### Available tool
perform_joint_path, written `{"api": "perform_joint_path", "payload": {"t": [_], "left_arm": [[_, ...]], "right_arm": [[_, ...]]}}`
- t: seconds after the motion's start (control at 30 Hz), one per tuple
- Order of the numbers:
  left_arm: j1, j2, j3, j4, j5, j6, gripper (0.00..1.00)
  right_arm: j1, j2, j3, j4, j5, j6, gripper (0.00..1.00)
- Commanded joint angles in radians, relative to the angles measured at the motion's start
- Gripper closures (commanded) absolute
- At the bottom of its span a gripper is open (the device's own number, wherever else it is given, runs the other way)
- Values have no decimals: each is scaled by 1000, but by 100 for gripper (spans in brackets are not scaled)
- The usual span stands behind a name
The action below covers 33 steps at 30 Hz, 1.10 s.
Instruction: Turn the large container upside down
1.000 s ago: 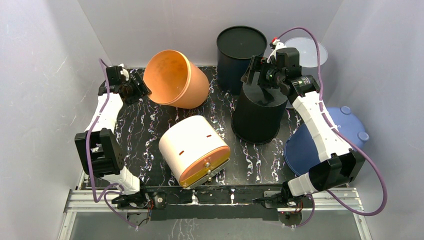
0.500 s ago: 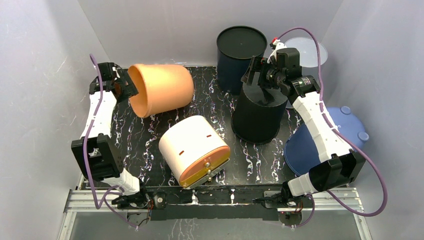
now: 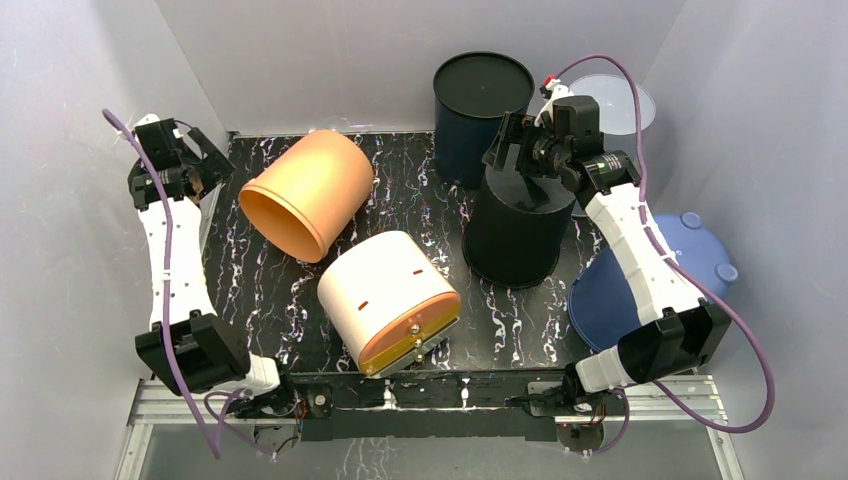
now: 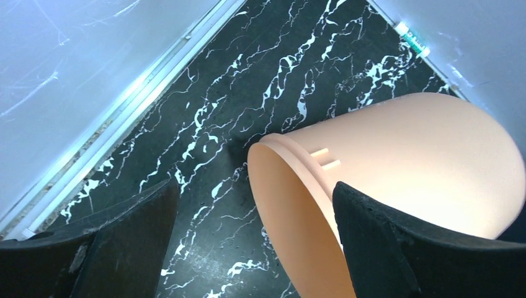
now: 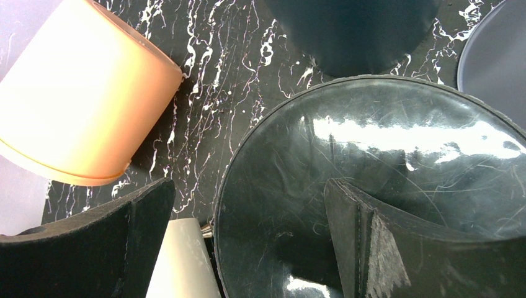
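Roll risk — orange tub [image 3: 303, 195] lies sideways, unheld, on its round wall; left gripper [image 3: 208, 168] and right gripper [image 3: 508, 150] gape wide, empty.

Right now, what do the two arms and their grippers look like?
The left arm and right arm have white link shells, black joint housings and a purple cable looping alongside. The left gripper and right gripper are black with broad, flat fingers; a small red tab marks the right wrist.

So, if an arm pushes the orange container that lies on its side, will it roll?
Probably yes: the orange container rests on its curved wall, so it may roll, likely in an arc since it tapers. Its thin rim suggests light, slightly flexible plastic.
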Motion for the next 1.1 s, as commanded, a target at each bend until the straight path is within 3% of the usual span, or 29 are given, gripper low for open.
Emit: {"api": "perform_joint_path", "payload": {"t": [0.0, 0.13, 0.2, 0.57, 0.67, 0.73, 0.8, 0.93, 1.07], "left_arm": [[17, -82, 10, -8, 144, -81, 9], [17, -154, -77, 71, 393, -250, 10], [12, -163, -109, 83, 453, -308, 11], [11, -165, -356, 285, 526, -411, 9], [11, -159, -452, 419, 578, -458, 11], [11, -147, -509, 542, 628, -512, 20], [11, -111, -537, 605, 684, -547, 39], [4, -91, -537, 579, 697, -514, 74], [3, -102, -541, 596, 707, -508, 96]], "right_arm": [[0, -21, -11, 47, 0, -3, 9], [0, -20, -20, 53, -4, 0, 9], [-1, -21, -23, 55, -8, 2, 9], [-1, -17, -25, 53, -22, 0, 9], [-1, -14, -20, 56, -26, 1, 9], [0, -12, -18, 56, -28, 1, 9], [-1, -11, -20, 58, -30, 2, 9], [0, -20, -31, 59, -27, 2, 9], [-1, -19, -49, 65, -35, 3, 9]]}}
